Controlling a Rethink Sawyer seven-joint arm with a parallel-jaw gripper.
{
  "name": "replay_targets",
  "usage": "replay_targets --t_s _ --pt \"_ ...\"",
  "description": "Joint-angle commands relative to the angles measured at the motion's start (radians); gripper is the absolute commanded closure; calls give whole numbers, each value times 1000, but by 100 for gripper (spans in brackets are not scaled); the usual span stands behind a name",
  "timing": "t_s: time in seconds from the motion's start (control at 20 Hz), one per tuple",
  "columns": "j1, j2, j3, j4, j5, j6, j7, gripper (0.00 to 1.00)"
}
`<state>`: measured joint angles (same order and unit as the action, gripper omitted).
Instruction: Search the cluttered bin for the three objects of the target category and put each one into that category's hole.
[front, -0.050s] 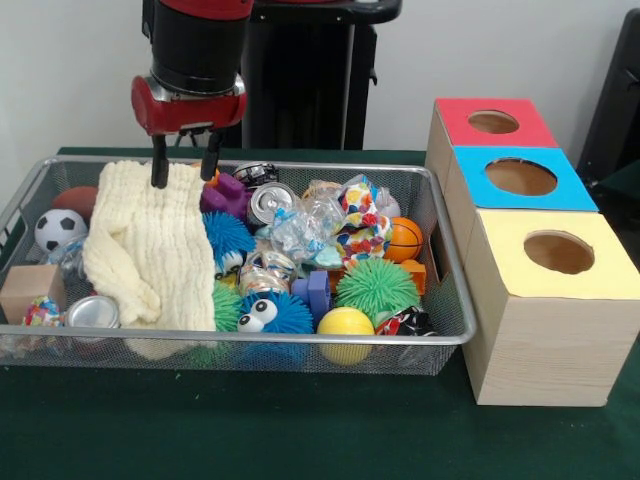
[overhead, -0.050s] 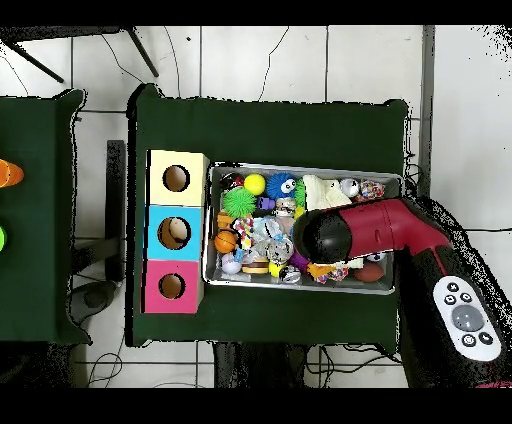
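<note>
Yellow ball (front, -0.050s: 345, 322) sits at the near edge of the bin (front, -0.050s: 300, 344). Far back on the left, the gripper (front, -0.050s: 186, 167) hangs right over the cream cloth (front, -0.050s: 150, 250) — fingers fully apart, holding nothing. Which toys it wants is not clear; the cloth may hide some.

No readable text, label, brand, number or sign was found in either view. Printed patterns were seen on crinkled wrappers (front, -0.050s: 352, 215) in the wire bin (front, -0.050s: 455, 300), but no letters could be made out on them.
</note>
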<state>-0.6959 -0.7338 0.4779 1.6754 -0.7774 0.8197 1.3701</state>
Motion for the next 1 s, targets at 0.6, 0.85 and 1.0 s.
replay_targets --t_s 0.6,0.85,1.0 --pt "-66 125 49 -28 -63 22 -267 0" --pt "-99 116 55 -40 -50 62 -308 0" --pt "-110 103 62 -43 -31 92 -318 0"
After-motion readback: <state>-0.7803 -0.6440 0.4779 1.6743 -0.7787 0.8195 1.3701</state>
